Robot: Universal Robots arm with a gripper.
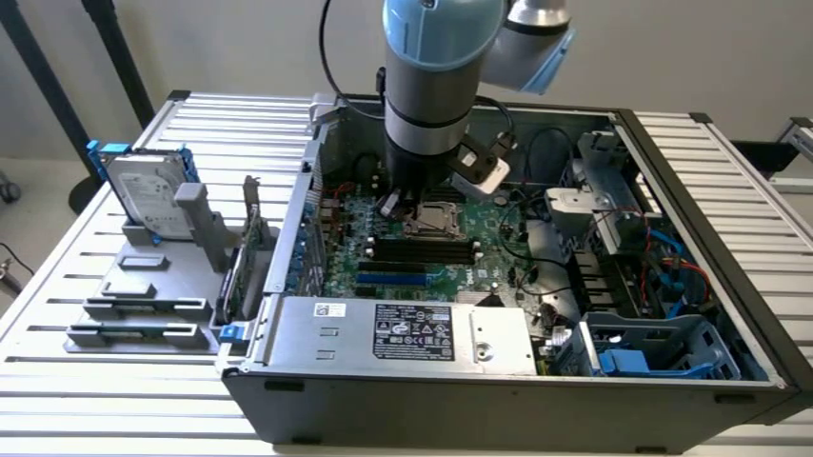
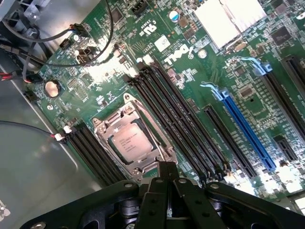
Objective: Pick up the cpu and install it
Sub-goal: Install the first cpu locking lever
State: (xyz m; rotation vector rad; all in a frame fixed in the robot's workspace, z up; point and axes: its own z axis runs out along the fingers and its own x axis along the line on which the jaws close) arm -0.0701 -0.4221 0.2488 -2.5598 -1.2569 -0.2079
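Jaws clenched together, nothing between them: in the wrist view the gripper point(image 2: 167, 177) shows its black fingers point(image 2: 159, 188) pressed side by side, tips hanging just beside the socket edge.

Cpu point(image 2: 130, 141) lies flat inside the socket frame point(image 2: 157, 143), silvery top up, already seated in the motherboard point(image 2: 190, 76). Looks square to the frame; no corner seems raised, though the near edge is partly hidden by the fingertips.

Judgement: the chip is in place, so the care now is in not disturbing it. Any move near the socket should be straight up and down, no sideways drag across the metal top or the frame.

Black memory slots point(image 2: 178, 119) run close alongside; blue slot point(image 2: 243, 129) farther out.

Exterior view: arm point(image 1: 432, 86) stands over the open computer case point(image 1: 508, 390). Loose cables point(image 1: 534, 152) near the wrist could snag. Hard drive point(image 1: 143, 195) stands on the rack well apart, on the exterior view's left.
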